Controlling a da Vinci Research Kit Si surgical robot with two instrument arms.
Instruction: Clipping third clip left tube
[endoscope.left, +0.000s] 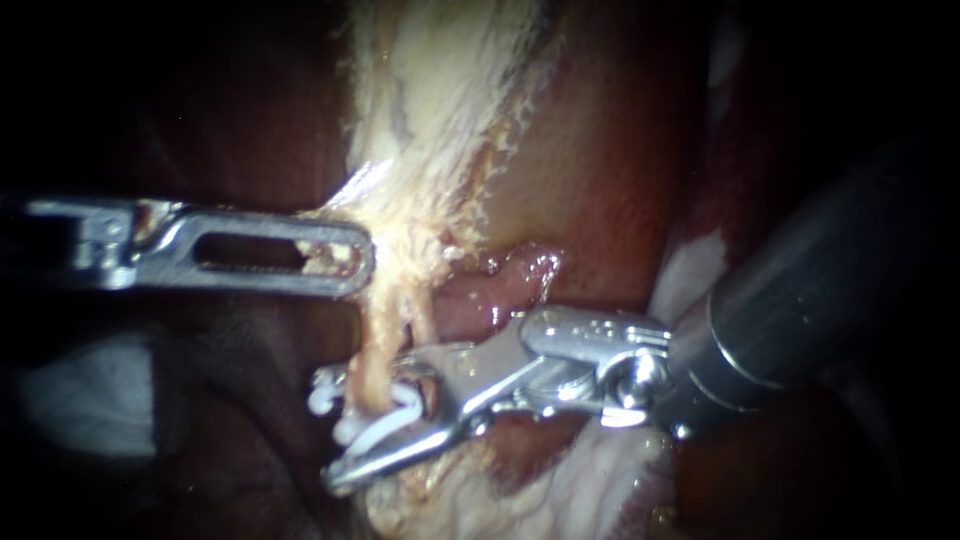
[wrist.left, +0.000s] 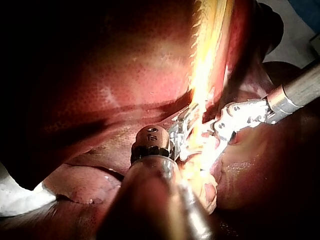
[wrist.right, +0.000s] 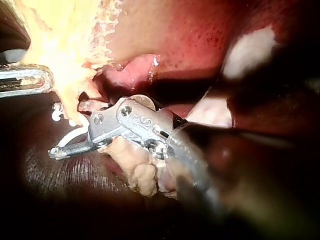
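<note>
The left instrument (endoscope.left: 345, 255) is seen lying level across the field, its jaws clenched on an edge of pale tissue (endoscope.left: 440, 110), which is held taut toward it. Just below that grip the left tube (endoscope.left: 377, 335) is picked out: a thin pale strand running downward, with a second strand (endoscope.left: 422, 318) close beside it. The right instrument (endoscope.left: 370, 420) is set low across the tube. Its jaws are spread wide, yet both are pressed on the open white clip (endoscope.left: 392, 418) carried between them, and the tube is straddled by that clip's arms. Small white clip ends (endoscope.left: 320, 397) are made out just beside the tube, on the side away from the right shaft. In the right wrist view the same straddle is shown, with the clip's arm curved between the two jaws.
</note>
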